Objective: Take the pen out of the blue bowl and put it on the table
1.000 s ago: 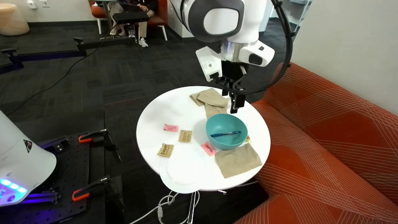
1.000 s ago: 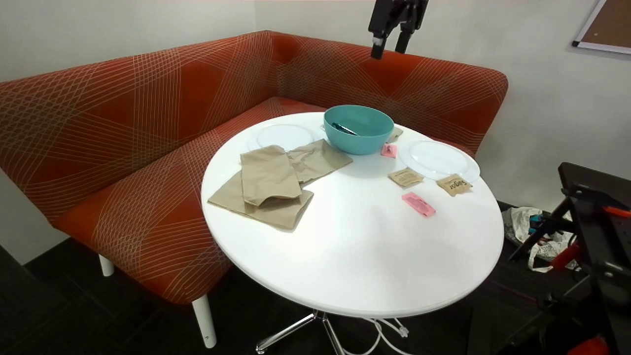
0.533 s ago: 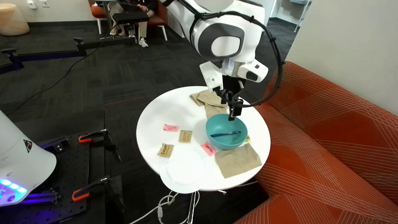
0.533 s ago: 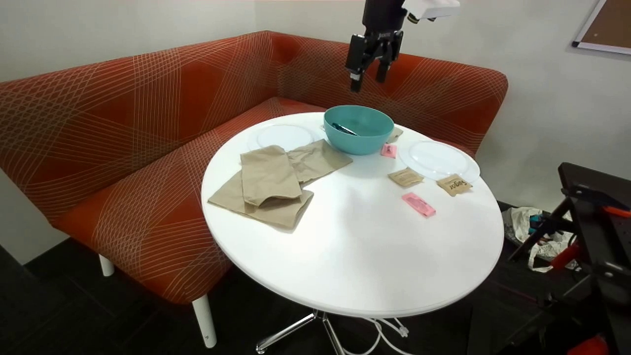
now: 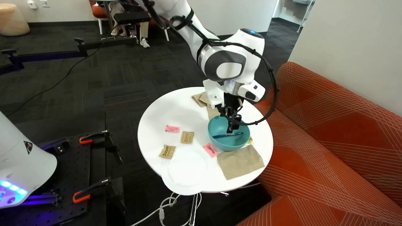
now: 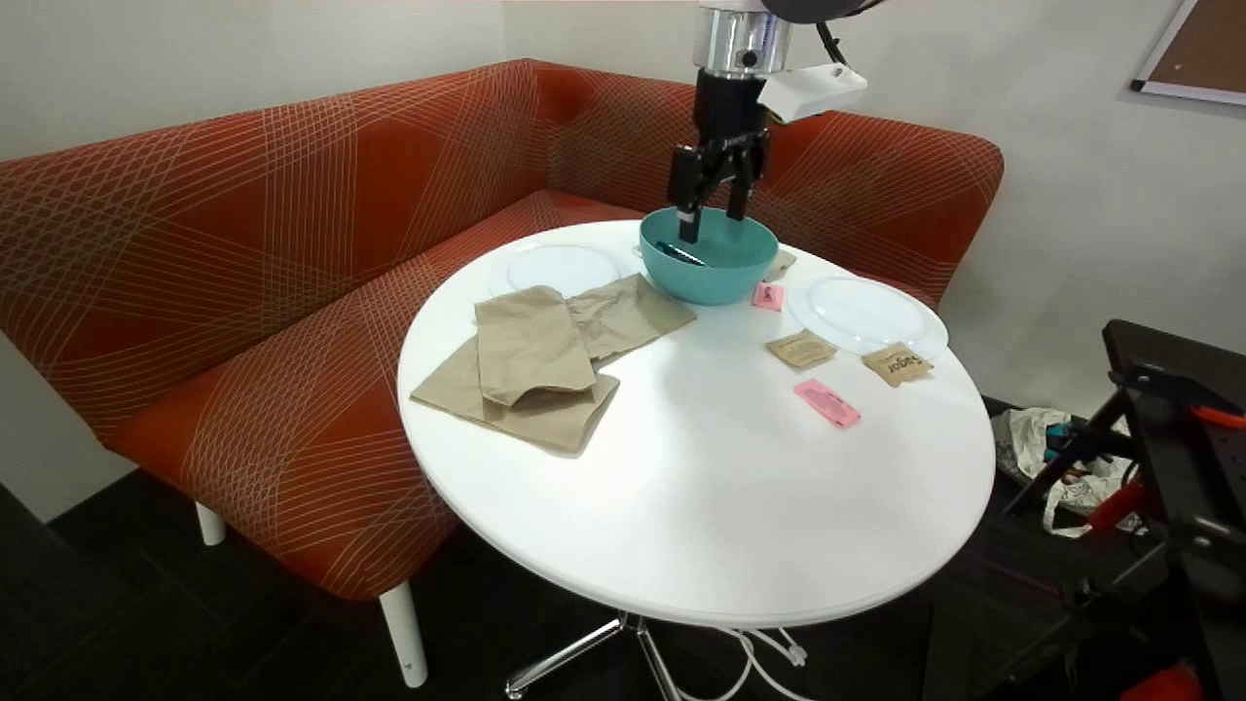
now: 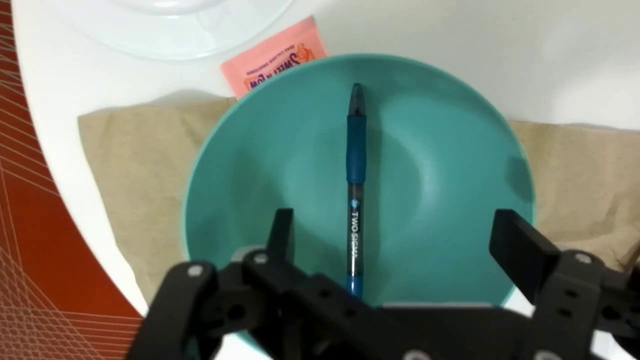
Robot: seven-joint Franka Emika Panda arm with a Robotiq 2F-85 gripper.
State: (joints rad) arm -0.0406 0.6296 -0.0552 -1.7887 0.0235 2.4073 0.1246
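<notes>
Pen (image 7: 356, 150) reads TWO SIGMA, legible only in the wrist view; the claw (image 7: 395, 227) gapes wide, gripping nothing.

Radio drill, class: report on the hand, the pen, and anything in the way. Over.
Hand open at the bowl, holding nothing. Pen lying inside, ungripped. Nothing seen on top of it; bowl's sides might crowd the hand.

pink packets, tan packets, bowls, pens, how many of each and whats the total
Pink packets: 2
Tan packets: 2
Bowl: 1
Pen: 1
Total: 6
</notes>
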